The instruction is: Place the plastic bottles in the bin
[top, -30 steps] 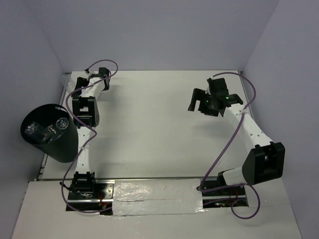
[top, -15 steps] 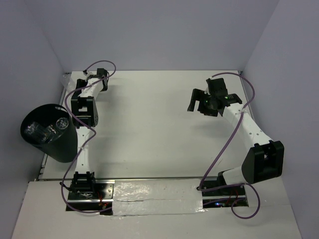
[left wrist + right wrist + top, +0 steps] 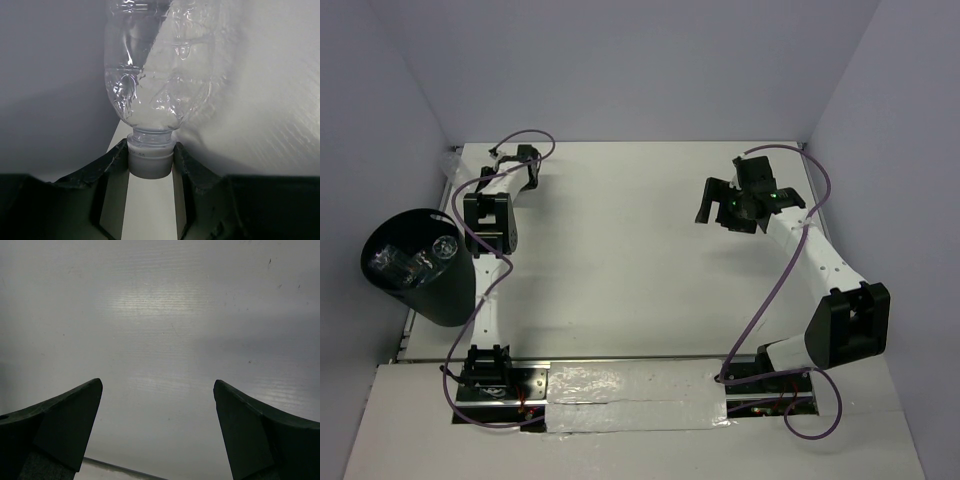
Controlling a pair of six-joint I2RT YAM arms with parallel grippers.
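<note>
A clear crinkled plastic bottle [image 3: 155, 75] lies in the table's far left corner, faintly visible in the top view [image 3: 451, 159]. My left gripper [image 3: 150, 159] is shut on its white cap [image 3: 149, 162], one finger on each side; in the top view this gripper [image 3: 472, 166] reaches into that corner. The black bin [image 3: 438, 298] stands off the table's left edge, tilted, with two clear bottles [image 3: 395, 262] [image 3: 444, 247] inside. My right gripper [image 3: 157, 385] hangs open over bare table at the right [image 3: 713, 203], holding nothing.
The walls [image 3: 620, 70] close in the table at the back and both sides, near the held bottle. Purple cables [image 3: 470, 240] loop along the left arm. Silver tape [image 3: 630, 395] covers the near edge between the arm bases.
My left gripper has closed from wide open onto the bottle's cap, and the wrist has lowered and shifted slightly away from the far left corner. The right arm has stayed still.
</note>
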